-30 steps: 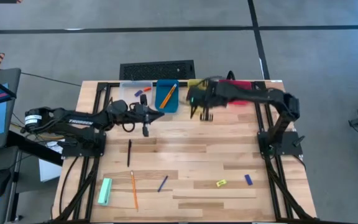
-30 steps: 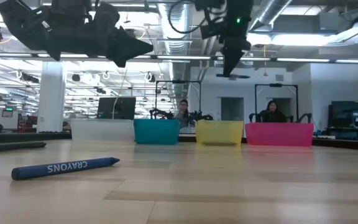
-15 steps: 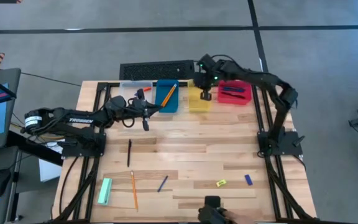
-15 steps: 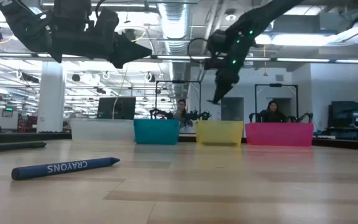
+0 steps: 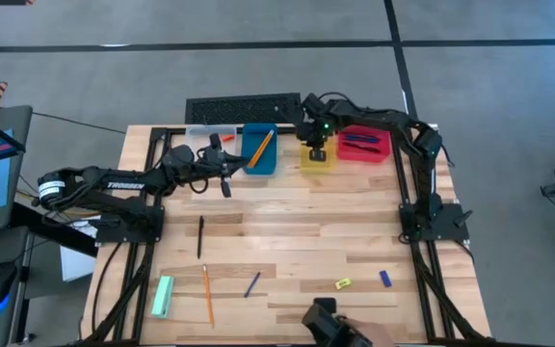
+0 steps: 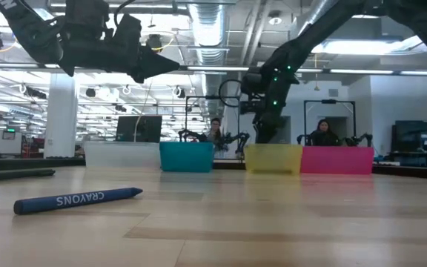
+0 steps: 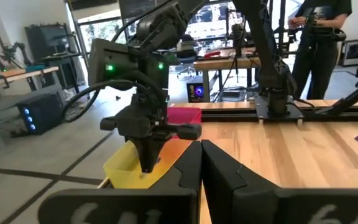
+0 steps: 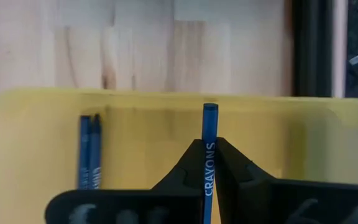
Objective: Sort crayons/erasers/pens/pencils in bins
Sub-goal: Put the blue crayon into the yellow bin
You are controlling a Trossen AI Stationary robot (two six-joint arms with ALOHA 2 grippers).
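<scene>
Blue crayon [image 8: 209,152] stands pinched between the fingers of the right gripper [image 5: 317,151], directly above the yellow bin [image 8: 166,134]. Left gripper [image 5: 225,185], fingers together and empty, hangs near the clear bin [image 5: 200,138].

Pale wood, coloured plastic, matt black arms.

The table [image 5: 297,241] is light wooden planking with visible grain, smooth with a soft sheen in the low view. The yellow bin [image 8: 135,137] beneath the right gripper [image 8: 210,163] looks like smooth, slightly translucent plastic, as do the red bin [image 5: 362,144] and blue bin [image 5: 258,151] to either side of it; the clear bin [image 5: 208,139] is see-through plastic. Between the right jaws sits a blue crayon [image 8: 209,143] with a matt paper-like wrapper printed "CRAYONS"; another crayon [image 6: 78,199] on the table looks the same. Both grippers, including the left gripper [image 7: 201,163], are matt black, plastic-looking. The floor [image 5: 258,67] is dull grey, concrete-like.
</scene>
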